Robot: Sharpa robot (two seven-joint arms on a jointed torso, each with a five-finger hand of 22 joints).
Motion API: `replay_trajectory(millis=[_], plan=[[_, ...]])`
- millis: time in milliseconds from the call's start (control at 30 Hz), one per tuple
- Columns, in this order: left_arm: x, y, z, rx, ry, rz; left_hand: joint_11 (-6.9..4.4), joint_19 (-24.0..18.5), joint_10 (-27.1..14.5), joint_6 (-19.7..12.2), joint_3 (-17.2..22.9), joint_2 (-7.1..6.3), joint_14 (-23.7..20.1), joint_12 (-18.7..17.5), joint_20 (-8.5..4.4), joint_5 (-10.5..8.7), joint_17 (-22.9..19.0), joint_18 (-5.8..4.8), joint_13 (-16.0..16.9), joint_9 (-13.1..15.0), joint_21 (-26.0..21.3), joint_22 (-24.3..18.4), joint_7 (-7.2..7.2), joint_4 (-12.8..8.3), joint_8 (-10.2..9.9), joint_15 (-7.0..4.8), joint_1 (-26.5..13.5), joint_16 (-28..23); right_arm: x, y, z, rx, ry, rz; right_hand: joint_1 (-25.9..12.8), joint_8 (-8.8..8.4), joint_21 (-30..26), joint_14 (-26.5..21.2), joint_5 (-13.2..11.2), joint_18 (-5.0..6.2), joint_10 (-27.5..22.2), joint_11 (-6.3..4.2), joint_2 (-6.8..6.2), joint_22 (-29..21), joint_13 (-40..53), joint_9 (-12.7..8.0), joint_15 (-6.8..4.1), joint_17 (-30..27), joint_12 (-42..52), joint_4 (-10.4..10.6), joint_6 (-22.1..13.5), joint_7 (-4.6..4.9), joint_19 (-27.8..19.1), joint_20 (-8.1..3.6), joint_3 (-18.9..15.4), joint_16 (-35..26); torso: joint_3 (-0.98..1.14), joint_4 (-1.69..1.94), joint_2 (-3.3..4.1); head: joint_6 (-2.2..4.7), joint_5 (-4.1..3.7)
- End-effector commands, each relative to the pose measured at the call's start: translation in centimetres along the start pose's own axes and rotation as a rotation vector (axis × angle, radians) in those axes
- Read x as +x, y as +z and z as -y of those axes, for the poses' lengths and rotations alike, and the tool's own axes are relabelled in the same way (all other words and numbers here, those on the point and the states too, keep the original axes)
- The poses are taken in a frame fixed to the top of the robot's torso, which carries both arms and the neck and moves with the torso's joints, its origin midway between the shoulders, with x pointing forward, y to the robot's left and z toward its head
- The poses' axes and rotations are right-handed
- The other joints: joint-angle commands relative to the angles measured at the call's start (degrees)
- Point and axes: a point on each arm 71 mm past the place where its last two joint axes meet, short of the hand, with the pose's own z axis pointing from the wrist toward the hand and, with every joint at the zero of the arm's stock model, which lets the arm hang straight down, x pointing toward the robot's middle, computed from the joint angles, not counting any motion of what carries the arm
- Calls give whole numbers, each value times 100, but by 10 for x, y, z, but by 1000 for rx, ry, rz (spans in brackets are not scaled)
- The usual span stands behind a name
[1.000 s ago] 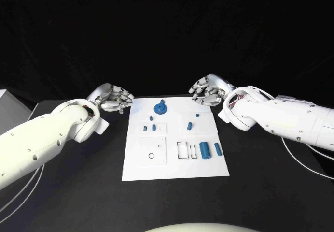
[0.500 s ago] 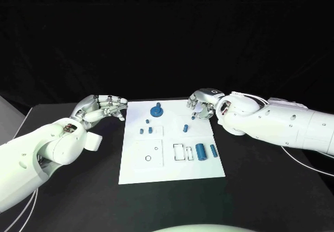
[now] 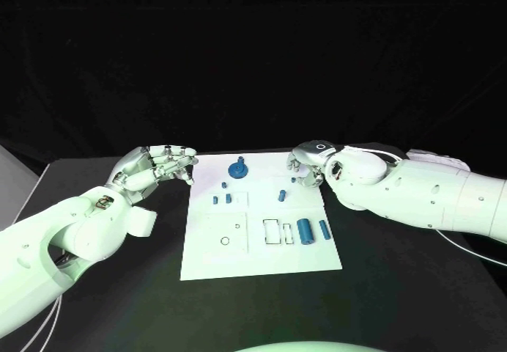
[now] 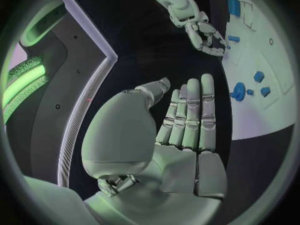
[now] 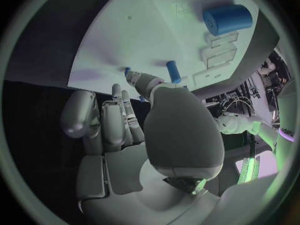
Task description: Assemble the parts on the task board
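On the near half of the white task board [image 3: 264, 257] lie a large blue cylinder [image 3: 304, 229] and a slimmer blue peg [image 3: 325, 229]. Farther back, the right hand [image 3: 306, 165] hovers over small pegs, fingers loosely curled, holding nothing; a careless reach could scatter them. The left hand [image 3: 157, 165] is empty, fingers apart, above the black surface [image 3: 127, 293]. Darkness behind.

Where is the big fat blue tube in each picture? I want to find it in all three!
Head view: the big blue tube lies on the near right part of the task board.
Left wrist view: the tube lies at the board's end away from this hand.
Right wrist view: the tube lies on the board, beyond the fingers.
Shared landmark: the rectangular slots right beside it.
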Motion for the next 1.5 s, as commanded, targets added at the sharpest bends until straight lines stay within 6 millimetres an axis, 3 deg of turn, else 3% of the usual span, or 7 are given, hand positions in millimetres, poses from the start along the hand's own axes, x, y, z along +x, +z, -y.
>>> replay_trajectory(millis=[33, 433, 600, 867, 933, 1300, 1500], plan=[[2, -1, 2, 33, -21, -17, 14, 43, -22, -23, -40, 41, 33, -21, -12, -5, -4, 80, -7, -7, -32, -10, 31, 0, 14, 7, 0, -29, 7, 0, 0, 2, -41, -46, 6, -18, 19, 405, 30, -112, -27, 2, -43, 20, -14, 0, 38, 21, -22, 4, -3, -3, 404, 35, -42, 47, 7, 4, 4, -18, -8], [1, -2, 3, 33, -24, -8, 31, 71, -34, -49, -61, 46, 45, -27, -7, -4, 0, 80, -14, -16, -64, -40, 59, 14, 9, 17, 6, -41, 17, -1, -3, -7, -5, -64, -4, 43, 141, 393, 156, -118, 188, -57, 12, 118, -79, 50, 5, -2, 40, 97, 193, -83, 402, 17, 98, 156, 6, 3, 6, -23, 0], [-3, -4, 2, 22, -21, -4, 42, 82, -49, -66, -74, 47, 45, -34, -2, -4, 0, 78, -19, -21, -85, -58, 72, 25, 5, 25, 5, -50, 18, 0, -5, -14, 17, -48, -89, 99, 208, 385, 283, -115, 363, -116, 150, 175, -122, 106, -41, -19, 70, 246, 316, -147, 400, 1, 254, 230, 10, -2, 8, -8, -3], [-4, -5, 2, 18, -20, -2, 49, 89, -62, -81, -84, 46, 42, -38, 2, -4, 1, 77, -22, -26, -102, -72, 81, 31, 3, 31, 8, -59, 18, 2, -8, -25, 44, -24, -25, 221, 257, 373, 177, -106, 565, -184, 316, 222, -145, 230, -97, -71, 59, 223, 498, -214, 394, -20, 384, 268, 5, -2, 10, -23, -1], [-3, -5, 2, 17, -21, -3, 52, 93, -67, -86, -88, 47, 41, -39, 4, -4, 1, 77, -24, -27, -110, -79, 84, 33, 2, 34, 10, -62, 18, 2, -9, -25, 49, -18, 3, 241, 252, 367, -51, -102, 609, -191, 370, 226, -158, 267, -107, -92, 35, 208, 519, -220, 390, -21, 462, 277, 7, -4, 9, -29, -3], [-3, -5, 2, 15, -21, -4, 52, 93, -67, -86, -88, 47, 41, -39, 4, -4, 1, 77, -24, -27, -110, -79, 84, 33, 2, 34, 10, -62, 19, 5, -12, -20, 53, -11, 5, 302, 243, 357, -99, -96, 685, -202, 399, 230, -173, 336, -111, -124, 6, 187, 600, -229, 381, -21, 527, 288, 8, -6, 8, -43, 2], [-2, -5, 2, 15, -22, -6, 55, 100, -74, -95, -94, 45, 40, -40, 6, -4, 2, 77, -25, -30, -124, -91, 87, 32, 3, 36, 21, -68, 19, 6, -13, -7, 47, -1, 64, 405, 280, 351, -54, -93, 861, -235, 481, 263, -165, 447, -138, -144, -13, 96, 711, -249, 379, -30, 610, 325, 6, -5, 10, -41, 1]])
